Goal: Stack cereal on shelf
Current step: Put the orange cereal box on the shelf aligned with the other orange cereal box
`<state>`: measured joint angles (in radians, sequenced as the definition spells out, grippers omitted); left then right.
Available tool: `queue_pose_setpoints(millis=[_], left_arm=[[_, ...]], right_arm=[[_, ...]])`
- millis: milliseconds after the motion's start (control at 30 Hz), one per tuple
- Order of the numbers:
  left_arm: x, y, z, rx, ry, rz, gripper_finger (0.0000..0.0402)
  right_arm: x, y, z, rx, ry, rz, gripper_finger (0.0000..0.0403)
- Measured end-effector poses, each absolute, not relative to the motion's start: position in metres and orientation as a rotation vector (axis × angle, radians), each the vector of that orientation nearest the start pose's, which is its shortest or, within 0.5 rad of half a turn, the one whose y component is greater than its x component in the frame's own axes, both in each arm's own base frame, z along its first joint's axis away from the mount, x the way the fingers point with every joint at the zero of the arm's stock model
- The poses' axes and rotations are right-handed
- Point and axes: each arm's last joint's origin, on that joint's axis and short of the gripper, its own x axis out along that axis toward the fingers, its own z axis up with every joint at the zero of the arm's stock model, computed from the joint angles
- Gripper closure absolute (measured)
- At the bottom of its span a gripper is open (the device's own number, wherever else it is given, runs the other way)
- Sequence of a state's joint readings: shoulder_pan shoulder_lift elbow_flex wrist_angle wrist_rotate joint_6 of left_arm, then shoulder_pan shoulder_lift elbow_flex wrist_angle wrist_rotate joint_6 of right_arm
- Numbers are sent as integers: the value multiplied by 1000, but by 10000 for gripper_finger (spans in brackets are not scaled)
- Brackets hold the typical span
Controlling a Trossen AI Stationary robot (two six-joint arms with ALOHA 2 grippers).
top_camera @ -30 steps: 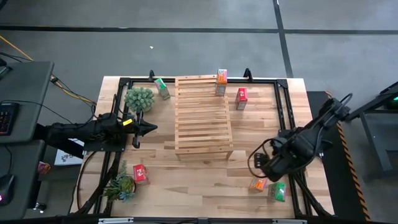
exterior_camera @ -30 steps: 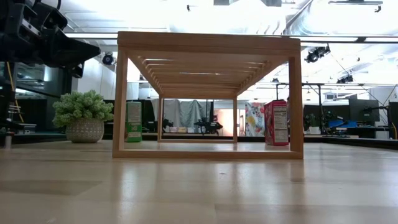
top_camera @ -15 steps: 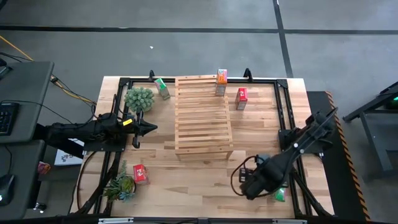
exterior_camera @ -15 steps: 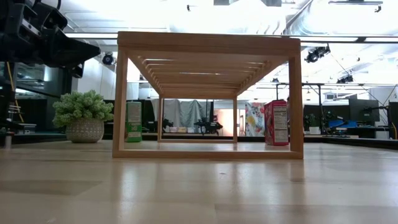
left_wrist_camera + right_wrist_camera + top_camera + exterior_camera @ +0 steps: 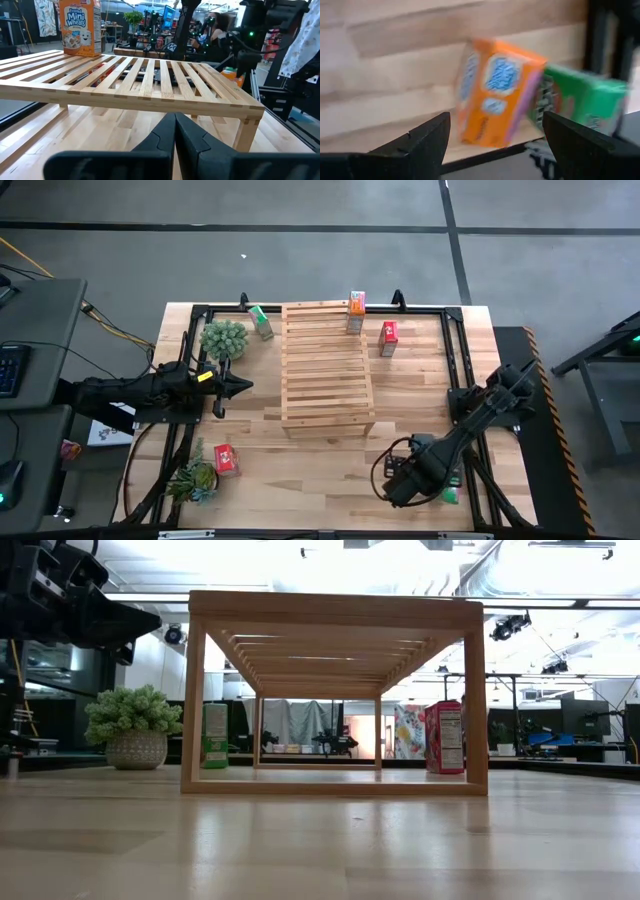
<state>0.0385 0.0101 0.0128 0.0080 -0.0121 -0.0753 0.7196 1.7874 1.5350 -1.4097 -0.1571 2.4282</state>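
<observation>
My right gripper (image 5: 410,478) (image 5: 495,120) is open near the table's near right corner. Its fingers are still above an orange cereal box (image 5: 495,95) without touching it. A green box (image 5: 580,100) (image 5: 450,495) stands right beside the orange one. The arm hides the orange box in the high view. The shelf (image 5: 327,365) (image 5: 335,690) (image 5: 130,75) stands mid-table, with another orange box (image 5: 356,305) (image 5: 80,27) upright on its far end. My left gripper (image 5: 243,385) (image 5: 175,125) is shut and waits left of the shelf.
A red box (image 5: 388,337) (image 5: 445,737) stands right of the shelf. A green box (image 5: 261,320) (image 5: 215,735) stands at its far left. Another red box (image 5: 226,459) is near left, beside a plant (image 5: 195,477). A second potted plant (image 5: 223,338) (image 5: 133,725) stands far left.
My right arm has swung toward the table's near edge and somewhat left. It has come down over the orange and green boxes at the near right corner. It now covers the orange box in the high view. The left arm and all the boxes have kept still.
</observation>
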Motion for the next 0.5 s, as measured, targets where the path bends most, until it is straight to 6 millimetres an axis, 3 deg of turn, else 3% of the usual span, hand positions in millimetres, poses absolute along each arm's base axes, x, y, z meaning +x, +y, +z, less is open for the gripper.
queue_pose_setpoints(millis=[200,500], left_arm=[[97,4,168,-75,-12,50,402],[97,4,168,-75,-12,50,401]], right_arm=[[236,210,254,1228,1293,-1461,93],[236,208,225,1241,1312,-1443,93]])
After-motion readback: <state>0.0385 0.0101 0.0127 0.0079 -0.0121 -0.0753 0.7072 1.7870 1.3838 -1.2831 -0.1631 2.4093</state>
